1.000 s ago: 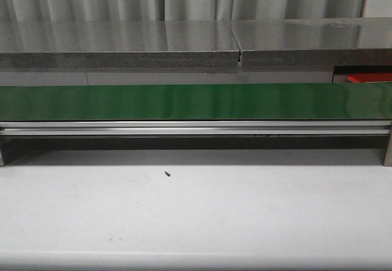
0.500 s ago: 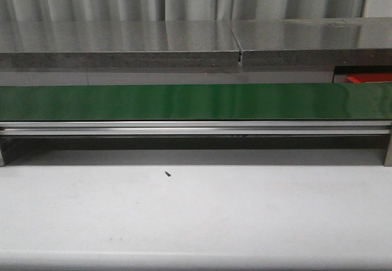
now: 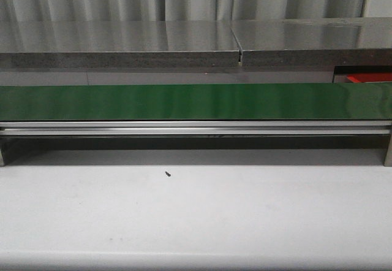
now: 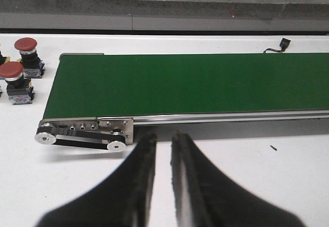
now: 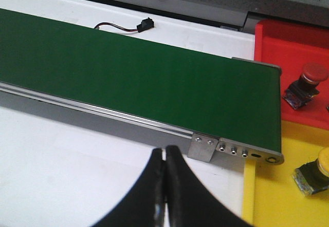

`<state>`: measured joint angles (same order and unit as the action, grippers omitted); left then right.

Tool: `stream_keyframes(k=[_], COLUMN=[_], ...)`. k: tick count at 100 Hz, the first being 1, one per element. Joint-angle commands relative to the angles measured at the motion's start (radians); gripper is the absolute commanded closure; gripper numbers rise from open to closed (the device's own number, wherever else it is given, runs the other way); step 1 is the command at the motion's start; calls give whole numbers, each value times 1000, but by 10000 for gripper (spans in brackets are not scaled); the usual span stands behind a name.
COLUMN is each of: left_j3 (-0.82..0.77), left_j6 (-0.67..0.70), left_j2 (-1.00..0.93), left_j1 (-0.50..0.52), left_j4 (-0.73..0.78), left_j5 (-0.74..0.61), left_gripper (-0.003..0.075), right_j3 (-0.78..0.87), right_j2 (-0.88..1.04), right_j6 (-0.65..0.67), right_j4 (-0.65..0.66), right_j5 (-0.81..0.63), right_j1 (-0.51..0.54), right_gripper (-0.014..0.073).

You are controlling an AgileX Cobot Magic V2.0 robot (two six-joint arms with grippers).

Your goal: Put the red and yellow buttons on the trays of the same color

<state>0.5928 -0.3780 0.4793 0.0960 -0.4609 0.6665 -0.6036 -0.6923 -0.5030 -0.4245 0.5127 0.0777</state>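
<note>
Green conveyor belt (image 4: 190, 86) bare, both arms waiting.
Your left gripper (image 4: 162, 139) shows a narrow gap, your right gripper (image 5: 165, 157) pinched together; both hold nothing.

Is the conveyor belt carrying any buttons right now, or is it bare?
Bare. The green belt shows no buttons in either wrist view; two red buttons sit on the table beside its end.

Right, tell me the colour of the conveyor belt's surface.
Dark green: the flat conveyor belt, seen best in the left wrist view.
</note>
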Motion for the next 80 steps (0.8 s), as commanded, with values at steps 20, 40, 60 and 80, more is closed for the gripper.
stream_keyframes(k=[20,40,60,80], left_j3=[26,95,288,500], left_j6=[4,135,182,197], left_j2=[7,60,288,555], left_j1=[-5,11,73,140], left_j4=[-30,47,107,103], left_j5=[-53,-55,12,29], left_gripper=[22,73,78,79], right_j3=[-26,-26,-26,-26], right_j2=[4,4,4,4], right_j6=[-9,-9,-9,-9], right_j4=[-9,-9,-9,-9], right_j5=[-51,-50,-50,-50], right_j1=[-1,-1,-1,-1], right_gripper=[710,710,710,710])
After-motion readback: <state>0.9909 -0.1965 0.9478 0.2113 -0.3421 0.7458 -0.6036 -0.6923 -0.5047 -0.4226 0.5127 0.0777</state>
